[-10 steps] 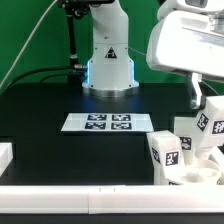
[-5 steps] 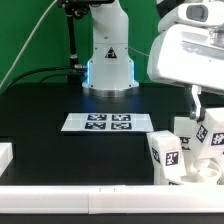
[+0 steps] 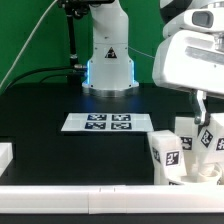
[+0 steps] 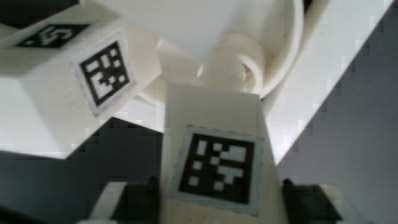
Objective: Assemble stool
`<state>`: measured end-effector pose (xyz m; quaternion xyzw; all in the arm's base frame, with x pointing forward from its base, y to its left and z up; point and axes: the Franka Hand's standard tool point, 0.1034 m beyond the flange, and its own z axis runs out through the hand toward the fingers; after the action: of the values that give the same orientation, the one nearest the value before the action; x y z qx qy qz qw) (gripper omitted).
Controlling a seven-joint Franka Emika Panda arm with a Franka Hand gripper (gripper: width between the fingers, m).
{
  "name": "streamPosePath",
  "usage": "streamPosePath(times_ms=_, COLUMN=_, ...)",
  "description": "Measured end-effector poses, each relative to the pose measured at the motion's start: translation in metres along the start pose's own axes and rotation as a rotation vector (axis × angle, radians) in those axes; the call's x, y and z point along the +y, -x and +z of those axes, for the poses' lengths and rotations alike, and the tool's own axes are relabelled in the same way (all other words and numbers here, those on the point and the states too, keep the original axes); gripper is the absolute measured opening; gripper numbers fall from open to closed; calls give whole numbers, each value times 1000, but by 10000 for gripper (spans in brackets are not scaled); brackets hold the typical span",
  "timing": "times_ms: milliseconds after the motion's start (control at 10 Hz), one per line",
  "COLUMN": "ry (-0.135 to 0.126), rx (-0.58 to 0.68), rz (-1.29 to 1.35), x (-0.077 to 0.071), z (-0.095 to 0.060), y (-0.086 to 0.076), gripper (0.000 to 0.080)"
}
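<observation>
On the black worktop (image 3: 60, 140), the stool parts crowd the near corner at the exterior view's right, just inside the plain white border rail (image 3: 90, 198) that runs along the near edge. There the round seat disc (image 3: 205, 178) lies low against the rail, only partly in view, and two white block legs stand upright on it: one tagged leg (image 3: 166, 155) toward the middle, another (image 3: 186, 132) just behind it; a third (image 3: 211, 136), at the frame's right edge, is held tilted in the pincer. The arm comes down from the upper right, and its pincer (image 3: 203, 106) sits right over that third leg. In the wrist view the pincer's dark fingertips (image 4: 130, 200) stand on either side of a tagged leg (image 4: 217, 150), close to its flanks, and hold it between them. That leg is being lowered, tilted, toward the seat disc (image 4: 267, 70), whose curved ribs show beyond it, and a neighbouring leg (image 4: 71, 80) leans into the picture beside it. Well apart, toward the middle of the worktop, the marker board (image 3: 107, 123) lies flat before the arm's white base (image 3: 108, 60).
</observation>
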<state>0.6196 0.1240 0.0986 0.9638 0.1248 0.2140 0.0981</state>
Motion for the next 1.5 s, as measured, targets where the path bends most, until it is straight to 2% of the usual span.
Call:
streamPosePath(times_ms=300, ry=-1, rx=11, rz=-6, x=-3, z=2, y=0, gripper=325)
streamPosePath(times_ms=900, ry=3, rx=42, rz=-32, x=-11, z=16, y=6, gripper=325)
streamPosePath(times_ms=1400, ry=1, rx=84, rz=-24, x=-11, z=16, y=9, gripper=325)
streamPosePath(times_ms=1500, ry=1, rx=84, rz=-23, x=-11, z=16, y=9, gripper=399)
